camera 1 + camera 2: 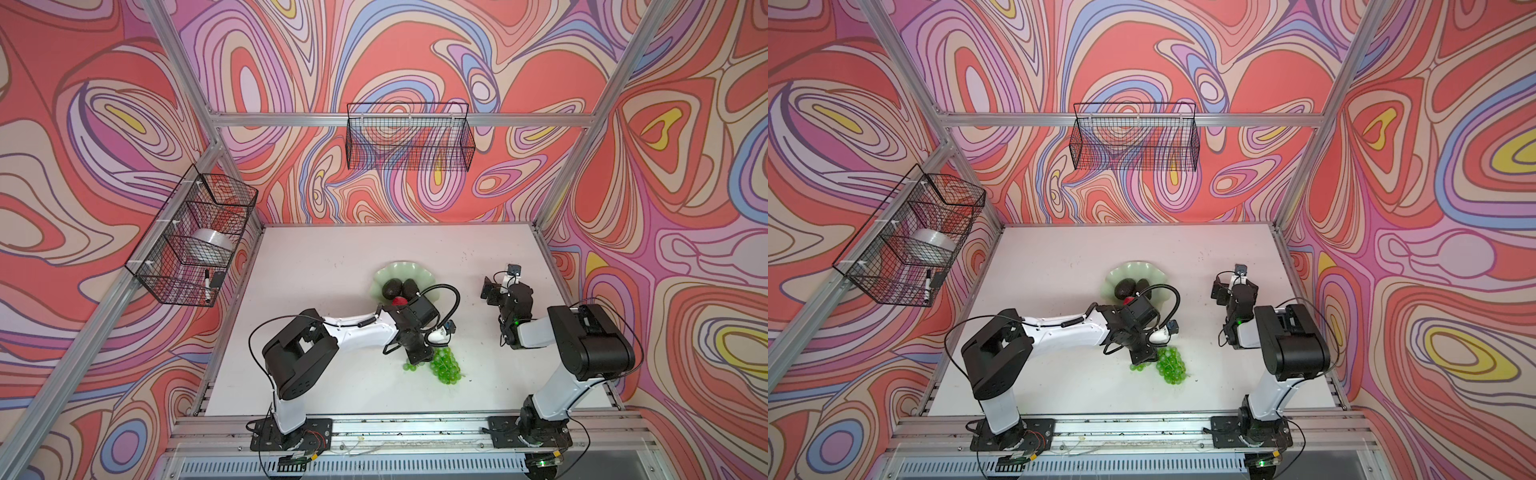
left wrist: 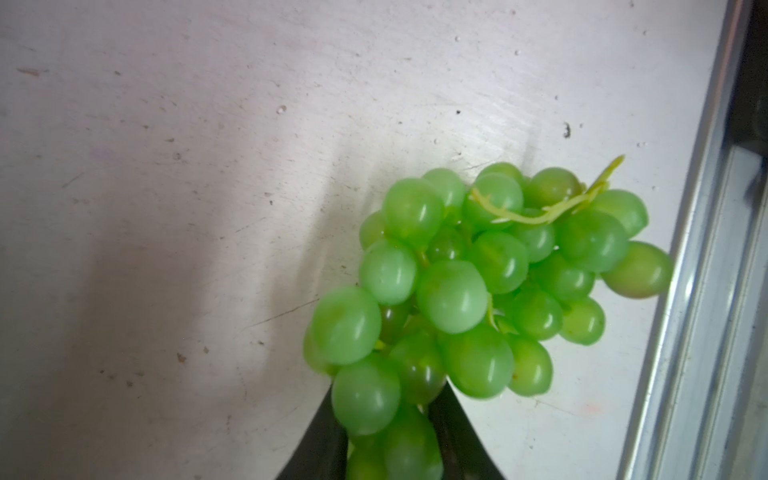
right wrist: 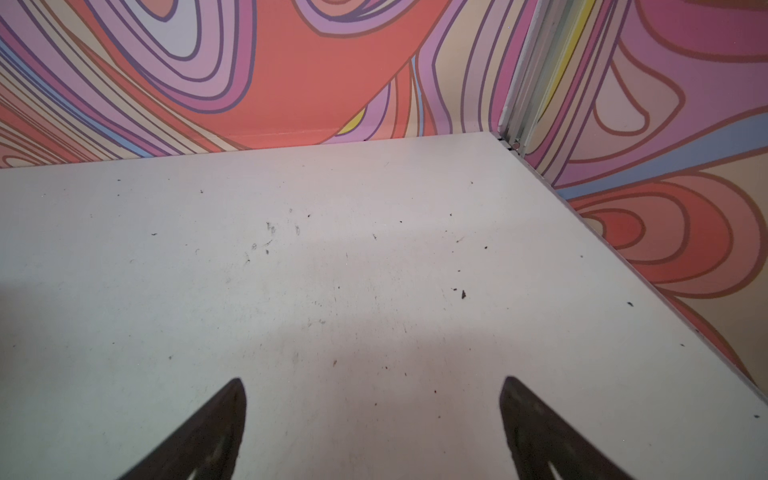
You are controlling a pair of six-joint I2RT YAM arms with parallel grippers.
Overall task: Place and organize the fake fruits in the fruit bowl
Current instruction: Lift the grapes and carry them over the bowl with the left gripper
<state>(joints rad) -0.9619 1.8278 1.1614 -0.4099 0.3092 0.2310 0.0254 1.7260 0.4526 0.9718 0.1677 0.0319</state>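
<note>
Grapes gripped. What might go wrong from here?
The left gripper pinches only one end of the grape bunch; the rest may swing or slip out on lifting. The fruit bowl already holds two avocados and a red fruit, so the bunch might knock them or overhang the rim.

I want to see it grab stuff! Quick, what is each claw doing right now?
Left claw: closed on the grapes.
Right claw: open, holding nothing.

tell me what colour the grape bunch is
Translucent bright green. The grape bunch shows best in the left wrist view.
</note>
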